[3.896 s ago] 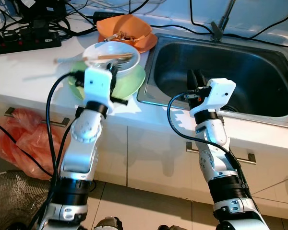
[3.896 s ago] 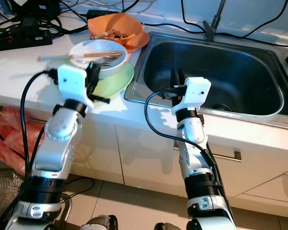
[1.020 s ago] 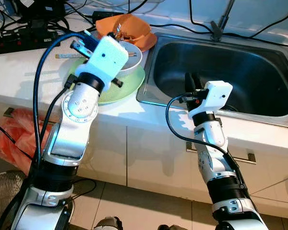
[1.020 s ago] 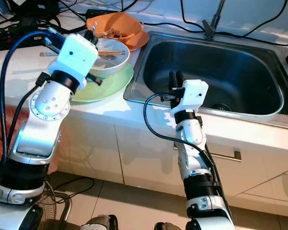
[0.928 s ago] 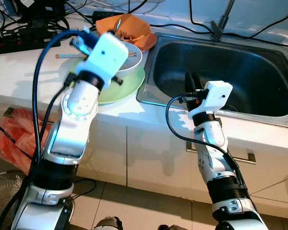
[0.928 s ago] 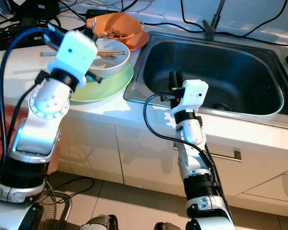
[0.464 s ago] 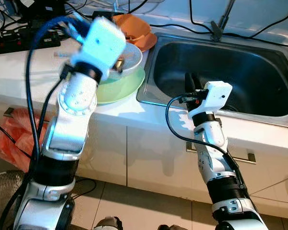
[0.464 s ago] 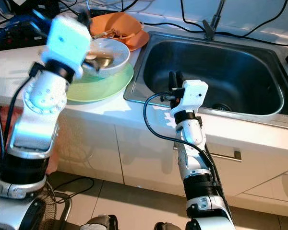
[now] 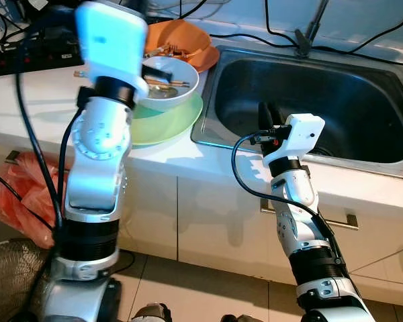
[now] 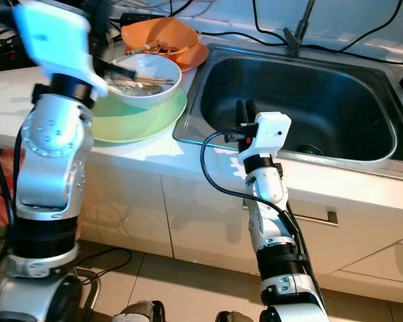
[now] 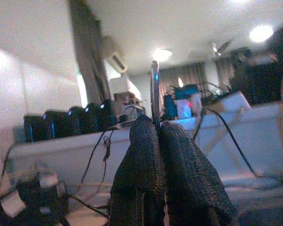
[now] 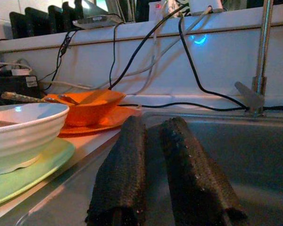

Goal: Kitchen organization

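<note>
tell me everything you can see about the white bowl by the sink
The round white bowl, glossy like ceramic, sits upright on a pale green plate on the white countertop, just left of the steel sink. Wooden chopsticks and what looks like a metal spoon lie inside it. An orange bowl stands just behind it. Neither gripper touches it.

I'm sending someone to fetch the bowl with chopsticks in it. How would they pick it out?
Start at the steel sink; on the white counter to its left lies a light green plate. The round white bowl stands on that plate, chopsticks inside; the orange dish behind is no match.
</note>
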Tool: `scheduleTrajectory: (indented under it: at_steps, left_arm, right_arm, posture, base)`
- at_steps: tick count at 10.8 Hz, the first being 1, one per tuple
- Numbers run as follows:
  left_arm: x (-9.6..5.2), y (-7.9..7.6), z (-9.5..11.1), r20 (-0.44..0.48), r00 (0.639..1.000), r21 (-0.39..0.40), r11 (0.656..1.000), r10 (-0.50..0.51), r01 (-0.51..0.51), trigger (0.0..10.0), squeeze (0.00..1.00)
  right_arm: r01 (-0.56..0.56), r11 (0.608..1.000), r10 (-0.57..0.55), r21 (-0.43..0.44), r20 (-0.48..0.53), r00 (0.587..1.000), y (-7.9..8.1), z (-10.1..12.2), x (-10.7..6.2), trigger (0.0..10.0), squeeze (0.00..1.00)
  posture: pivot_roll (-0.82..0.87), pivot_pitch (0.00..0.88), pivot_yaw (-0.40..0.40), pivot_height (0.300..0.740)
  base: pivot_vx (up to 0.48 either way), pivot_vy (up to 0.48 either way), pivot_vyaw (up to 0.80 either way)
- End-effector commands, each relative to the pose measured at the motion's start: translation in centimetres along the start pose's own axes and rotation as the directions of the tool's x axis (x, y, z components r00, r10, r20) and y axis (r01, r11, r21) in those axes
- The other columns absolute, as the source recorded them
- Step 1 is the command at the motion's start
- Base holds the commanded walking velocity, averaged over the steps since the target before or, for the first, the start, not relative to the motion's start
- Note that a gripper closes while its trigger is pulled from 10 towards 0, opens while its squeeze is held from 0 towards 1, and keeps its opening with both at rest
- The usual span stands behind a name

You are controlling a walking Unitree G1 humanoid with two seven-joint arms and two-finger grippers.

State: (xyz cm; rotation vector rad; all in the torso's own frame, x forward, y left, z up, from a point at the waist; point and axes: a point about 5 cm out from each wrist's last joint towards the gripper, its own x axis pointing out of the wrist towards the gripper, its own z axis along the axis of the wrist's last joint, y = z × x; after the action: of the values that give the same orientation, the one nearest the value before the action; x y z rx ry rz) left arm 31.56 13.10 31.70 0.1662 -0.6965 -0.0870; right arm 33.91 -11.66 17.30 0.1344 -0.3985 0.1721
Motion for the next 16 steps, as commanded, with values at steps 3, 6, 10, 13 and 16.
scheduleTrajectory:
  at_steps: [3,6,10,13,16]
  left_arm:
    - [0.4,0.8,0.1,0.035,0.996,-0.232,0.97,0.08,-0.07,10.0,0.0]
    - [1.0,1.0,-0.3,0.034,0.99,-0.543,0.834,0.138,-0.097,10.0,0.0]
    - [1.1,0.4,-2.7,-0.038,0.993,-0.74,0.664,0.112,-0.103,10.0,0.0]
    - [1.3,0.1,-3.1,-0.03,0.995,-0.855,0.513,0.093,-0.074,10.0,0.0]
    - [1.9,0.2,-2.9,-0.007,0.996,-0.894,0.445,0.086,-0.044,10.0,0.0]
  right_arm:
    - [0.011,1.0,-0.011,-0.001,-0.009,1.0,-0.3,-0.3,-0.3,10.0,0.0]
    - [0.009,1.0,-0.009,0.001,-0.008,1.0,-0.2,-0.3,-0.3,10.0,0.0]
    - [0.008,1.0,-0.008,0.005,-0.008,1.0,-0.1,-0.4,-0.3,10.0,0.0]
    - [0.011,1.0,-0.011,0.005,-0.008,1.0,-0.2,-0.3,-0.3,10.0,0.0]
    - [-0.012,1.0,0.012,0.016,-0.016,1.0,0.2,-0.5,-0.3,10.0,0.0]
  posture:
    - [0.15,0.101,-0.043,0.74]
    - [0.14,0.099,-0.039,0.74]
    - [0.14,0.098,-0.035,0.74]
    - [0.14,0.102,-0.034,0.74]
    - [0.15,0.103,-0.035,0.74]
  base:
    - [0.0,0.0,0.0]
    - [0.0,0.0,0.0]
    - [0.0,0.0,0.0]
    - [0.0,0.0,0.0]
    - [0.0,0.0,0.0]
